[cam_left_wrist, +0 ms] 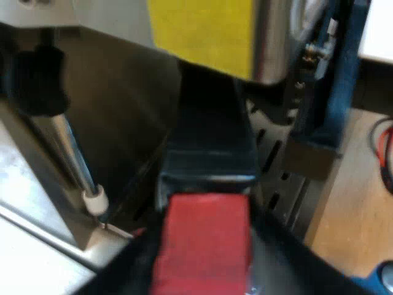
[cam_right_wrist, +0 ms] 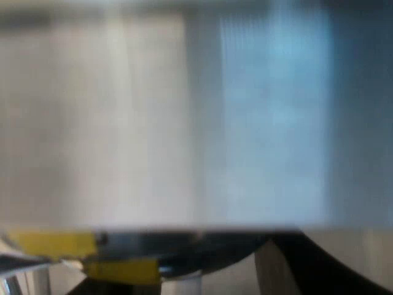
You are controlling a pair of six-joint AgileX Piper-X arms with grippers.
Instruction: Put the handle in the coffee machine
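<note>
**Red handle end in the grip, holder at the machine's front**

The red end of the handle sits nearest the left wrist view. The dark shaft runs away from it, far under the front of the espresso machine. The holder's metal head is hidden beneath the panel with the yellow label, so I cannot tell whether it is seated or locked. My judgement is that the task is in its late part: the handle has been brought to the machine. What is probably left is pushing the head home, turning it to lock and letting go.

The left gripper is closed narrowly on the red end, with one black finger along each side of it. The arm lines up with the handle and points into the machine's front. The steam wand hangs near the handle, apart from it, and the slotted drip grille lies below.

The right gripper is close to a pale, blurred surface with yellow patches. I cannot tell its state.
</note>
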